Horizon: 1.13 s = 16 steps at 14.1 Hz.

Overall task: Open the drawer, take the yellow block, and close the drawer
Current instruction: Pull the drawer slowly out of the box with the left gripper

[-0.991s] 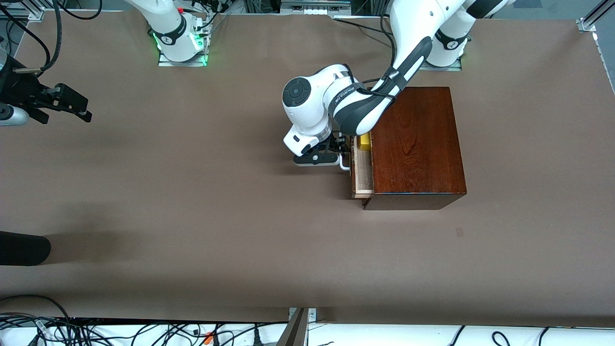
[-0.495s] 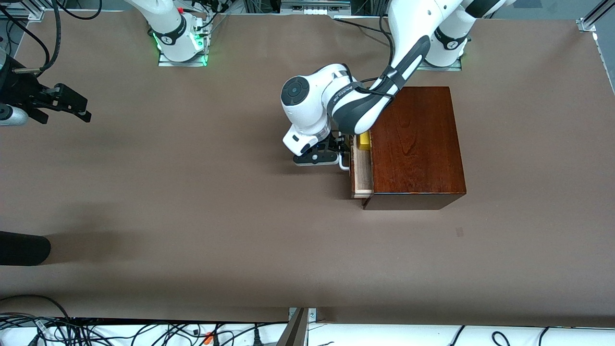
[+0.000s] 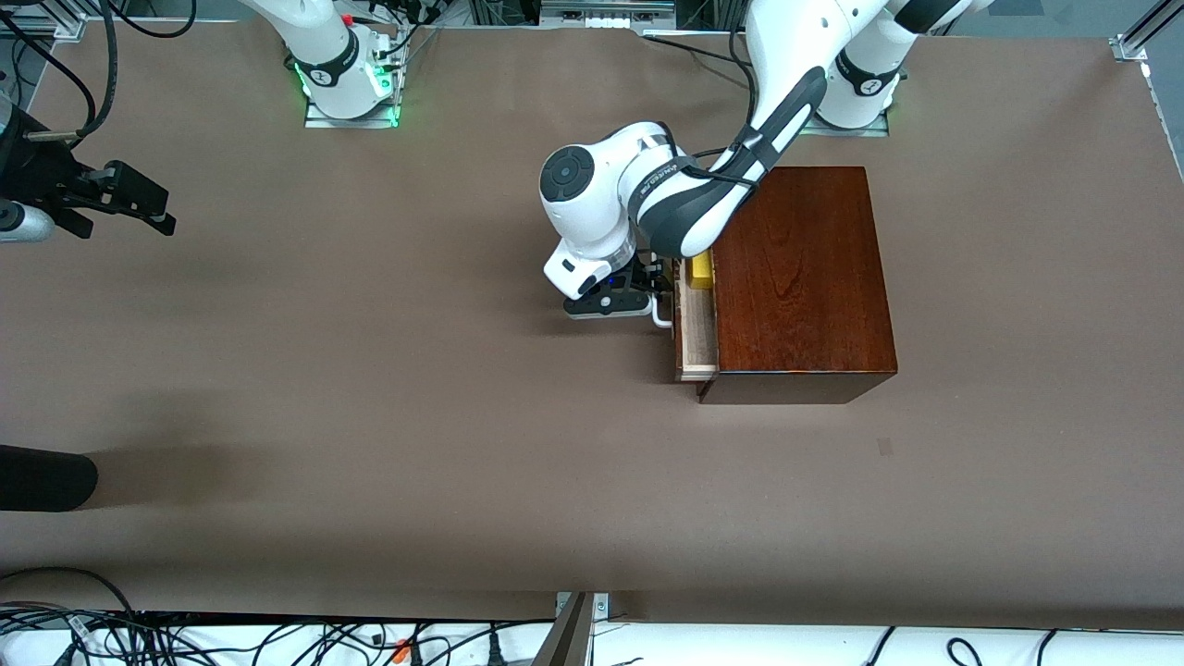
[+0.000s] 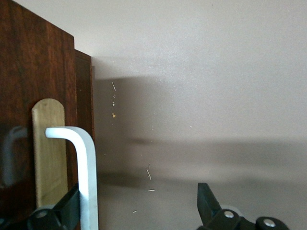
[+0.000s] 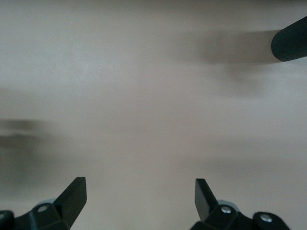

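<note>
The mahogany box [image 3: 800, 277] stands near the left arm's base. Its drawer [image 3: 698, 338] is pulled out a little toward the right arm's end and shows a strip of pale tray. The yellow block [image 3: 702, 270] lies in the drawer, partly under the left arm. My left gripper [image 3: 647, 291] is open at the white handle [image 3: 662, 317]. In the left wrist view the handle [image 4: 87, 182] runs beside one finger [image 4: 67, 206] of the left gripper [image 4: 138, 191], in front of the drawer front [image 4: 29, 72]. My right gripper [image 3: 139, 199] waits open over bare table [image 5: 139, 187].
A dark rounded object [image 3: 46, 476] reaches in over the table edge at the right arm's end, also seen in the right wrist view [image 5: 290, 45]. Cables lie along the table edge nearest the front camera.
The left gripper and the drawer have shifted very slightly toward the right arm's end. The right arm has not moved.
</note>
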### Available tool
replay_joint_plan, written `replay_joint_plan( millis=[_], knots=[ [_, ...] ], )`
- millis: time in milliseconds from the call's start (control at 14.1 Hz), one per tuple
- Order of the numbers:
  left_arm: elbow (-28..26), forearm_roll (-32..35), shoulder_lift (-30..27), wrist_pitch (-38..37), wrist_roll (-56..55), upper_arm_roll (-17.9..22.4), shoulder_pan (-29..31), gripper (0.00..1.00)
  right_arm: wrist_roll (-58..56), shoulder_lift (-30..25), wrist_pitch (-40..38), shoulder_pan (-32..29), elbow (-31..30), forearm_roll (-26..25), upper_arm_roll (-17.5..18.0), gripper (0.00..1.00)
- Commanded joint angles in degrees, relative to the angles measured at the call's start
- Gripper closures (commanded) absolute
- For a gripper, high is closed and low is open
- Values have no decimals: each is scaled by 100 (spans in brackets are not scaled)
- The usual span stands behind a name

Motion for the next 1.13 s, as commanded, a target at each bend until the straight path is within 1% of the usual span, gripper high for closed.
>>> replay_joint_plan(
  millis=[0, 283, 637, 1061],
  knots=[
    [89, -469, -7, 44, -240, -252, -297, 0, -16, 29, -21, -44, 91, 33, 15, 0],
    [89, -486, 2, -37, -249, -261, -324, 0, 19, 29, -30, -27, 100, 24, 33, 0],
    [98, -495, 81, 77, -249, -261, -341, 0, 19, 29, -30, -27, 100, 24, 33, 0],
    [107, -671, 239, 613, -310, -252, -429, 0, 19, 29, -30, -27, 100, 24, 32, 0]
  ],
)
